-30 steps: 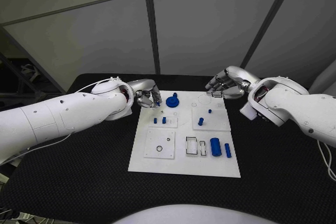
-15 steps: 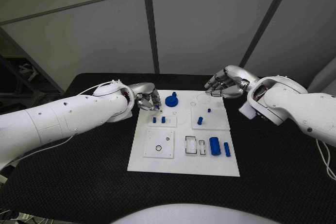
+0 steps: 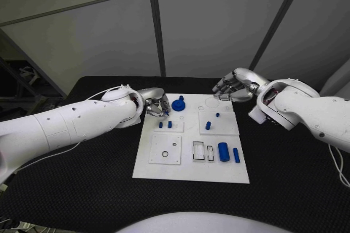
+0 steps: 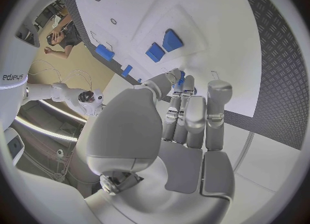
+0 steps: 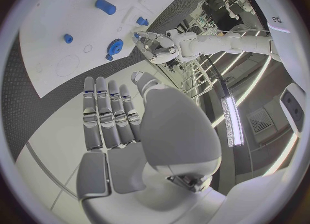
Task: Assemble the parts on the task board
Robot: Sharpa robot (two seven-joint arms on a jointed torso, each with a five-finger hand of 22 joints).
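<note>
The white task board (image 3: 191, 165) lies mid-table. On it are a round blue part (image 3: 179, 106) at the back, two small pegs (image 3: 165, 125), another peg (image 3: 208, 126), and a thick cylinder (image 3: 223, 152) beside a thin bar (image 3: 236, 155) at the front right. My left hand (image 3: 155, 106) hovers over the board's back left corner, just left of the round part. In the left wrist view its thumb and fingertips (image 4: 175, 81) pinch a small blue part (image 4: 181, 78), mostly hidden. My right hand (image 3: 232, 89) hangs over the back right corner, fingers straight (image 5: 110, 115), holding nothing.
A square plate with a small ring hole (image 3: 166, 149) and two rectangular slots (image 3: 203, 151) sit on the board's front half. Black table (image 3: 80, 187) surrounds the board. Grey wall panels (image 3: 204, 31) stand behind the table.
My left hand has edged slightly right and nearer over the board's back left corner. My right hand and the parts on the board have stayed put.
</note>
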